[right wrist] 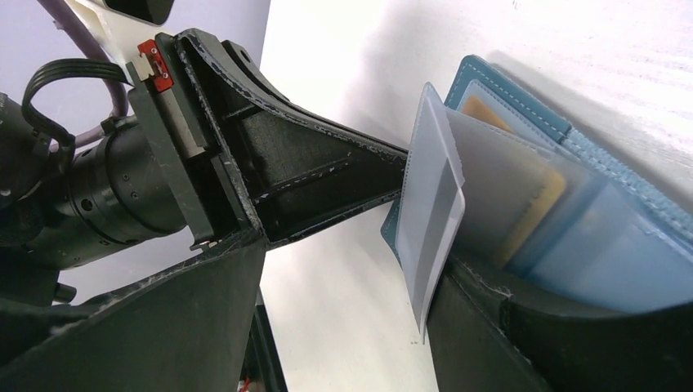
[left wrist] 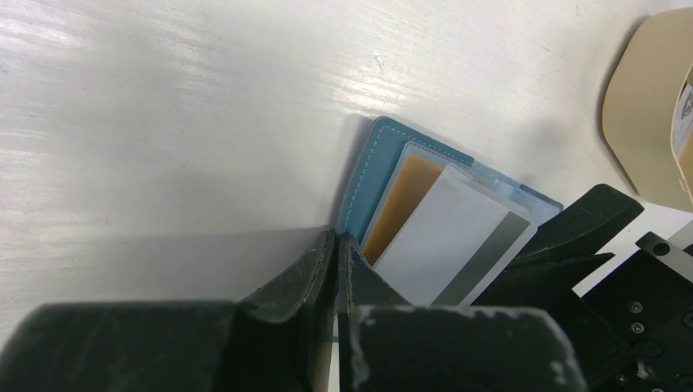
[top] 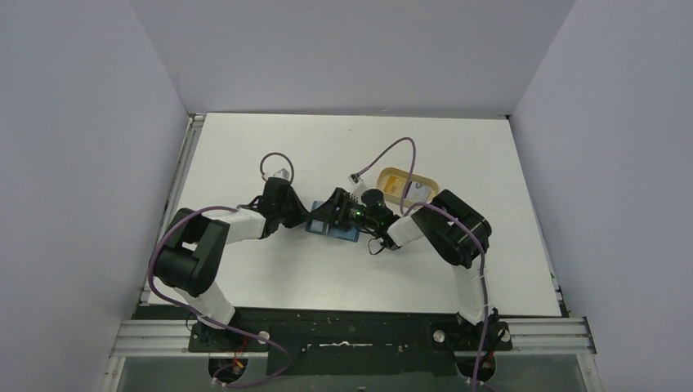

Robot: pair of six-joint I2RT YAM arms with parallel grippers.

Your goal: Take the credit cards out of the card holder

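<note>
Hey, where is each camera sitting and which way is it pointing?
Top external: above and behind the arms, looking down at the table; both arms show, left tool and right tool meeting at the card holder.
Left wrist: on the left arm, looking along its shut tool at the card holder and a white card.
Right wrist: on the right arm, looking past its own open fingers at the left tool and card holder.
Shared: both wrist views show the card holder; left wrist and top show the tan tray.

Card holder [left wrist: 359, 188]: teal-blue, pale stitching along the edge, lighter blue inside. White credit card [left wrist: 445, 237]: grey band along one side. Second credit card [left wrist: 404, 196]: amber-orange. Tray [left wrist: 637, 106]: tan. Table [left wrist: 163, 122]: white.
</note>
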